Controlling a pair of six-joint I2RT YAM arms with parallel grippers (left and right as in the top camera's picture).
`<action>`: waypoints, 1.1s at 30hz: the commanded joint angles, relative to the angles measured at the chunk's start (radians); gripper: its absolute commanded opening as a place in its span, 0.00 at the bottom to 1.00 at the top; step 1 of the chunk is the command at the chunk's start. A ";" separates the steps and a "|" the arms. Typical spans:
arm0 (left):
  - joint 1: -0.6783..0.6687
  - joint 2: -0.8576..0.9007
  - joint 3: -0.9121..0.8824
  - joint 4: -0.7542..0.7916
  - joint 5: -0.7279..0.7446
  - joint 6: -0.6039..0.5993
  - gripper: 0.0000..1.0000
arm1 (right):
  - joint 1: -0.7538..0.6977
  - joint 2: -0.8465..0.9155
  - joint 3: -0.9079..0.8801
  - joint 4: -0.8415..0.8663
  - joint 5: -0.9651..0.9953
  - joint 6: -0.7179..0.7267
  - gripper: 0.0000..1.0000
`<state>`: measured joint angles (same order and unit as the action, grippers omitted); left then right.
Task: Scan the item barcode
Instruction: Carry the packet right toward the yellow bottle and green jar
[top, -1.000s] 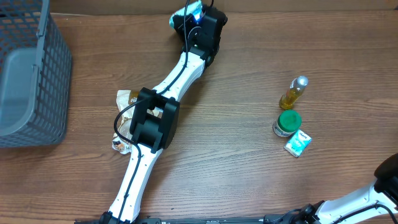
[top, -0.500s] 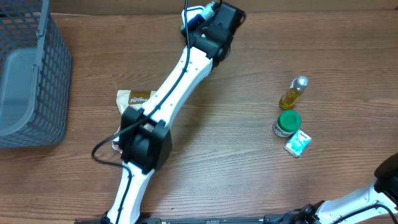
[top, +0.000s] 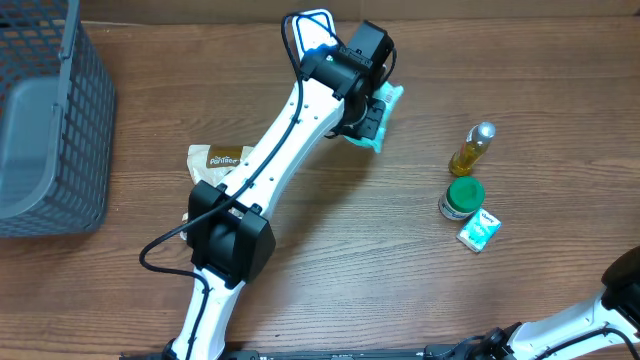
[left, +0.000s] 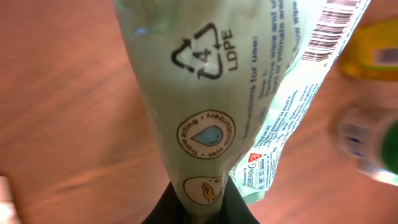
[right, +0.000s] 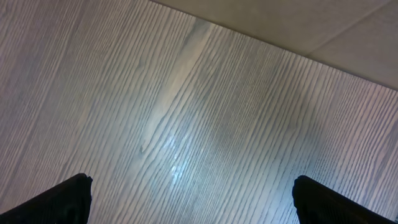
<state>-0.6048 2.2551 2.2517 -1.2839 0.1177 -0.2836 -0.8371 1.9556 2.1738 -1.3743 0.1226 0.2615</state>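
— When the overhead view is taken first, where is the mint-green plastic wipes pack (top: 386, 110) found?

— It is seen toward the far side of the brown wooden table (top: 340, 270), pinched by the left gripper (top: 368, 118) at the end of the white-and-black left arm (top: 285, 130). A grey wire basket (top: 50, 120) is set at the left edge, and a brown snack pouch (top: 222, 158) is partly covered by the arm. A small yellow bottle with a silver cap (top: 472, 150), a green-lidded jar (top: 462, 197) and a small teal-and-white carton (top: 479, 230) are grouped at the right, well apart from the pack.

— What is shown by the left wrist view?

— The left gripper (left: 199, 210) is clenched on one end of the pack (left: 205, 93). A recycling mark and a black barcode (left: 339, 28) are printed on the side turned to the camera.

— And by the right wrist view?

— The right gripper (right: 199, 202) is seen released, its dark fingertips (right: 62, 200) spread wide over bare wood grain.
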 joint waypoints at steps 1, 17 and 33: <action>-0.032 0.017 0.008 -0.018 0.120 -0.127 0.04 | -0.001 -0.014 0.010 0.003 0.006 0.000 1.00; -0.226 0.045 0.008 -0.018 0.040 -0.251 0.04 | -0.001 -0.014 0.010 0.003 0.006 0.000 1.00; -0.253 0.082 0.007 0.029 -0.050 -0.352 0.04 | -0.001 -0.014 0.010 0.003 0.006 0.000 1.00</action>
<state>-0.8619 2.3325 2.2513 -1.2659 0.0914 -0.6079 -0.8371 1.9556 2.1738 -1.3743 0.1223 0.2619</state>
